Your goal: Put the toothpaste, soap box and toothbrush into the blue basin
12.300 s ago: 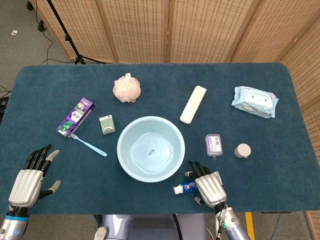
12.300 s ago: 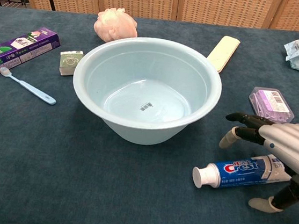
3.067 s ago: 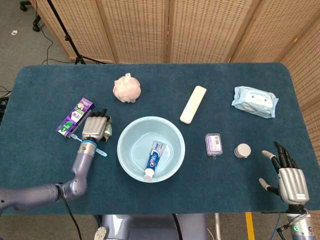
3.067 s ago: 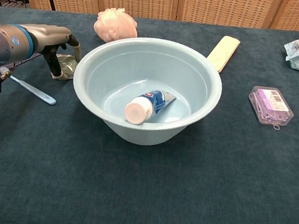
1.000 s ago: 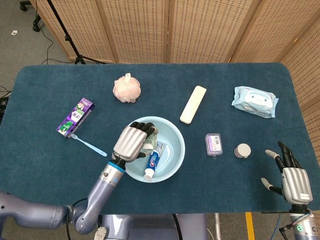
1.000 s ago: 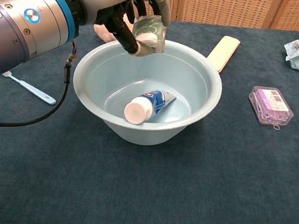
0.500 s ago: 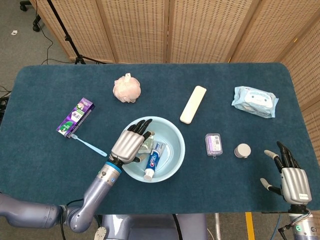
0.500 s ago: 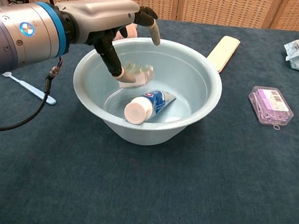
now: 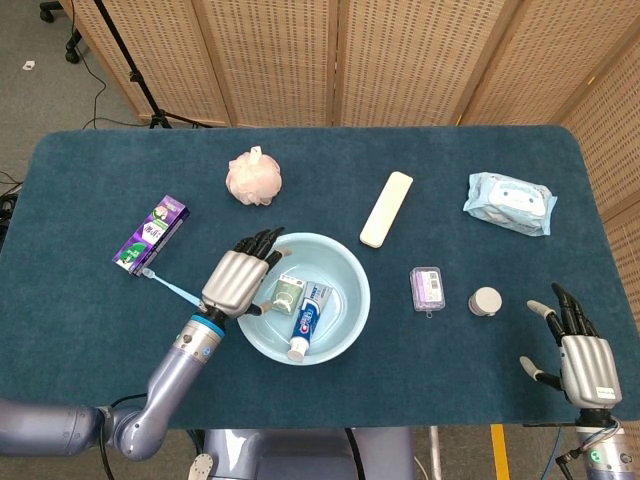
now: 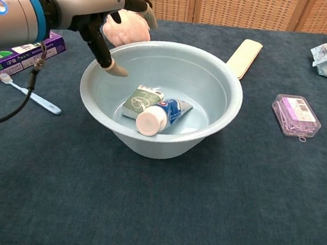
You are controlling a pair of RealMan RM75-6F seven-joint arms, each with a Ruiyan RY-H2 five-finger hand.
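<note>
The left hand (image 9: pixel 236 281) is hovering palm-down with its fingers spread and holding nothing, while the right hand (image 9: pixel 577 352) is hovering too, its fingers splayed and pointing forward.

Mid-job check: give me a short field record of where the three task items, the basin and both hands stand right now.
toothpaste: lying in the blue basin, cap toward the robot
soap box: in the basin, beside the toothpaste and touching it
toothbrush: on the table left of the basin, not yet placed
left hand: over the basin's left rim, fingers spread, holding nothing
right hand: by the near right table edge, fingers apart, holding nothing
remaining: toothbrush only
</note>
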